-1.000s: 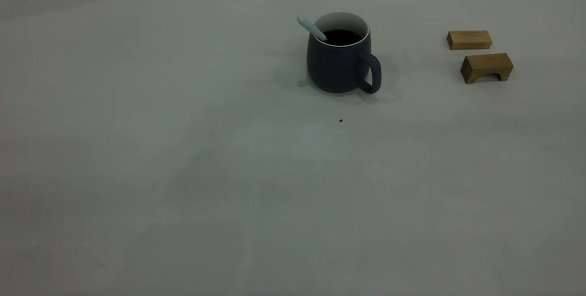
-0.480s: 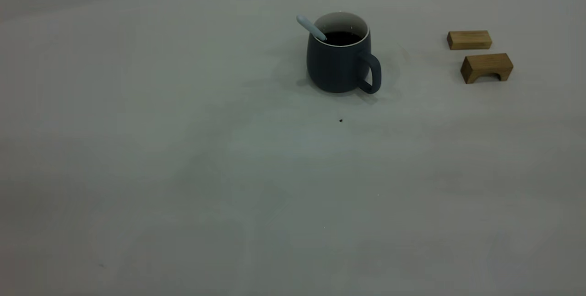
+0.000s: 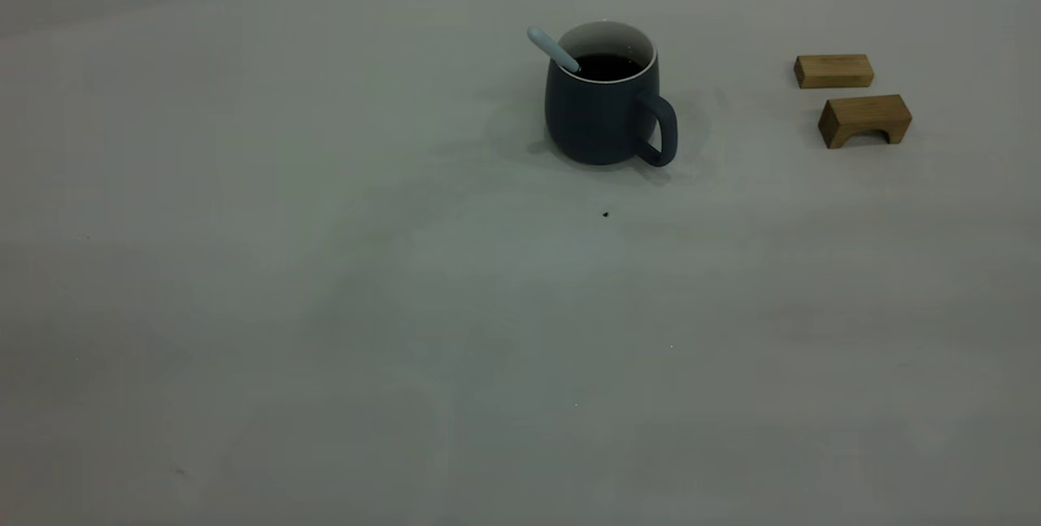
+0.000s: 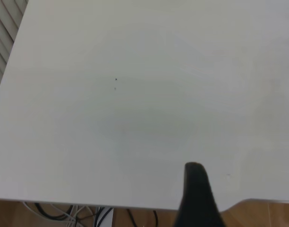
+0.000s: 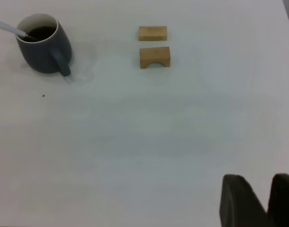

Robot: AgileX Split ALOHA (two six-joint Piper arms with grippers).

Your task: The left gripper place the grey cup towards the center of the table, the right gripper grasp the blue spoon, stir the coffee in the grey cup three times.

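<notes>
The grey cup (image 3: 606,103) stands upright on the table (image 3: 407,306), right of centre at the back, with its handle toward the front right. Dark coffee (image 3: 608,65) fills it. The blue spoon (image 3: 553,48) leans in the cup, its pale handle sticking out over the left of the rim. In the right wrist view the cup (image 5: 43,45) and spoon (image 5: 7,28) are far from my right gripper (image 5: 259,178), which is open and holds nothing. My left gripper (image 4: 197,196) is a dark shape over the table's near edge. Neither gripper appears in the exterior view.
Two wooden blocks lie at the back right: a plain one (image 3: 834,71) and an arched one (image 3: 864,119) just in front of it. A tiny dark speck (image 3: 605,215) lies in front of the cup. Cables (image 4: 64,213) hang below the table edge.
</notes>
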